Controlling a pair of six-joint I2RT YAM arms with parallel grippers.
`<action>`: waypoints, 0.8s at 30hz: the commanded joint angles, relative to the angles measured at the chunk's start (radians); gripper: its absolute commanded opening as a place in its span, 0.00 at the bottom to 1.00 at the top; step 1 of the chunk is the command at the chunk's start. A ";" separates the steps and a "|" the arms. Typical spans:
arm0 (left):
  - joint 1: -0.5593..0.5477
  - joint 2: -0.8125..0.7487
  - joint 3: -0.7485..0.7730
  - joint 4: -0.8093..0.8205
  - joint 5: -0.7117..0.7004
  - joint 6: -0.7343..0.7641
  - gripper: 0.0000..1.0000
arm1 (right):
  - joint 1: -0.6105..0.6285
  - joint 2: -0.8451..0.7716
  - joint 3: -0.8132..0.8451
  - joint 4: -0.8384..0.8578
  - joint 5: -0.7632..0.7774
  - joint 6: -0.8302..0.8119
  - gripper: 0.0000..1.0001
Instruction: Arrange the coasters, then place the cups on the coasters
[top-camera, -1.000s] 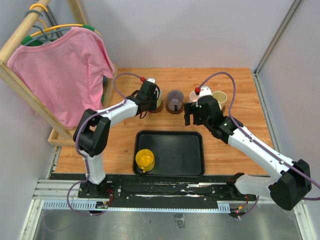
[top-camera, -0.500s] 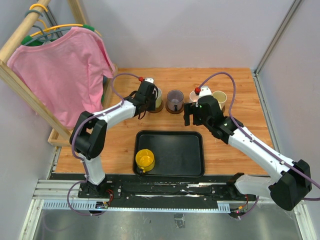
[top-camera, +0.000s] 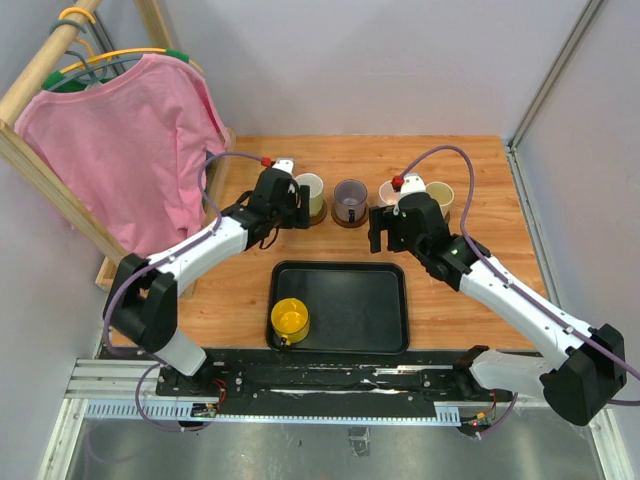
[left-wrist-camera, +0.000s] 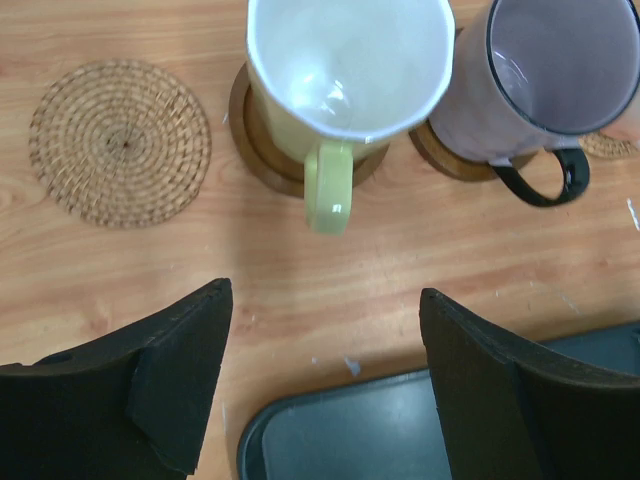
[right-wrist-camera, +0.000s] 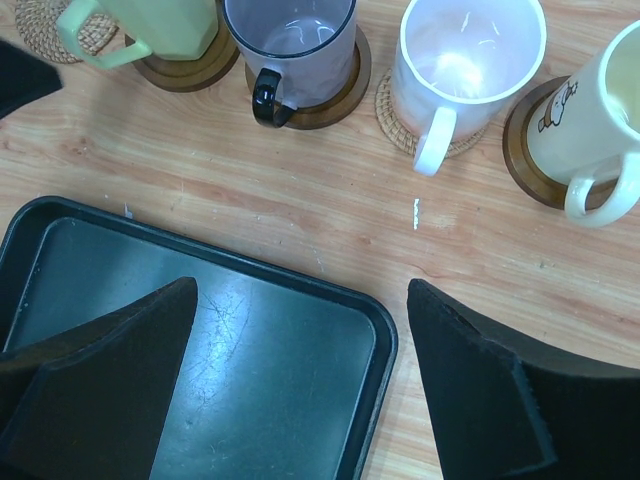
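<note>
While left pincer and right pincer gape empty | glossy yellow-cream mug on wooden disc | woven coaster beside it

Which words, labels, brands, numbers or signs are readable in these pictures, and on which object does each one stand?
No readable text appears in any view.
On the cream-white handled mug: a small dark printed mark, too small and blurred to tell whether it is letters or a drawing.
On the black rectangular tray: only scratches, no lettering.
</note>
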 joint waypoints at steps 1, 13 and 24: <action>-0.020 -0.161 -0.088 -0.055 0.026 0.004 0.80 | 0.003 -0.036 -0.029 -0.019 0.010 0.007 0.87; -0.145 -0.598 -0.305 -0.411 0.016 -0.158 0.80 | 0.001 -0.057 -0.097 -0.037 -0.002 -0.004 0.88; -0.235 -0.724 -0.425 -0.517 0.126 -0.316 0.74 | 0.000 -0.096 -0.171 -0.053 0.020 0.024 0.88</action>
